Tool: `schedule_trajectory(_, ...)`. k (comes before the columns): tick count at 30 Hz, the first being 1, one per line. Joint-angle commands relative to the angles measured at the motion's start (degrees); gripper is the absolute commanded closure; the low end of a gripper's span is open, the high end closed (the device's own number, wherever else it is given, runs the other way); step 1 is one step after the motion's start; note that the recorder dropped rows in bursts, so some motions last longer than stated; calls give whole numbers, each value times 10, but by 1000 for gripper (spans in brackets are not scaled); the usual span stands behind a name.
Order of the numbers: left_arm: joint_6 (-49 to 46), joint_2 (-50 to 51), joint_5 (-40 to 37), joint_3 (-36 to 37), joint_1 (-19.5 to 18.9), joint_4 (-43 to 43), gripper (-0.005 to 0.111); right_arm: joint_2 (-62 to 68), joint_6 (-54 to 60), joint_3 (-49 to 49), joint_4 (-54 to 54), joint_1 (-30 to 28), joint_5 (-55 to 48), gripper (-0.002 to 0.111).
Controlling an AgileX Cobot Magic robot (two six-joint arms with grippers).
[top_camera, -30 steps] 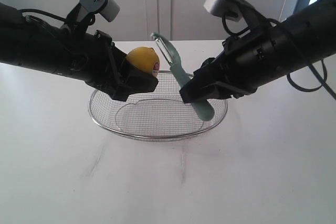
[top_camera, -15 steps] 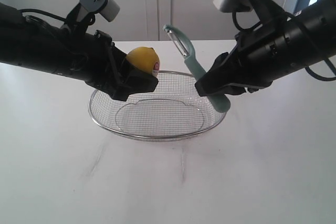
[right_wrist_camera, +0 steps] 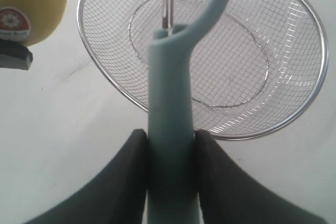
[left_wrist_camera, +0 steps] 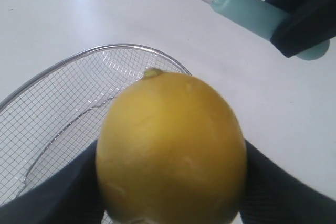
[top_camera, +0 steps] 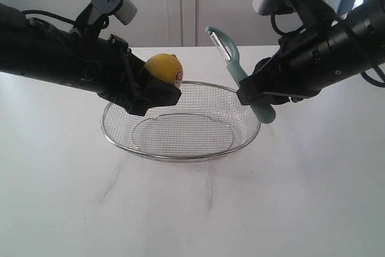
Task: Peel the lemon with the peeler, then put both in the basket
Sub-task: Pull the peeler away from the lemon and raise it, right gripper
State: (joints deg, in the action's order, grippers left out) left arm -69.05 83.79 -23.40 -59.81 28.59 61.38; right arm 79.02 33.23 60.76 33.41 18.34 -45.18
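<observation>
Yellow skin on the lemon (top_camera: 163,67) looks whole in the left wrist view, with no bared strip on any face that shows. The far side is hidden, but peeling is judged most likely over. The left gripper (top_camera: 159,83) has its jaws clamped on the lemon and holds it in the air above the left part of the wire basket (top_camera: 180,156). The right gripper (top_camera: 252,95) has its jaws clamped on the teal handle of the peeler (top_camera: 234,65). The blade end is raised and leans toward the lemon but is clearly apart from it, above the basket's right rim. The basket sits on the white bench (top_camera: 198,215) and holds nothing. Done, on this evidence: both items are gripped and lifted. Outstanding: place lemon and peeler in the basket.
</observation>
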Motion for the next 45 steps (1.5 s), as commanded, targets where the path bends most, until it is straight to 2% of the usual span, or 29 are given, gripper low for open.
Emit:
schedule_trajectory(1,2,-4,-2,-3,1,16,107,-5,-7,0,-3,0,7,108)
schedule_trajectory(8,-1,-4,-2,-3,1,12,107,-5,-10,0,-16,0,13,108)
schedule_trajectory(11,-4,-4,3,-3,1,12,107,7,-47,9,-62,0,21,108)
schedule_trajectory(14,-4,-4,24,-3,1,12,107,33,-66,37,-83,0,20,108)
schedule_trajectory(24,-4,-4,24,-3,1,12,107,145,-80,161,-110,0,-28,108)
schedule_trajectory(45,-4,-4,25,-3,1,12,107,328,-81,318,-136,0,-86,108)
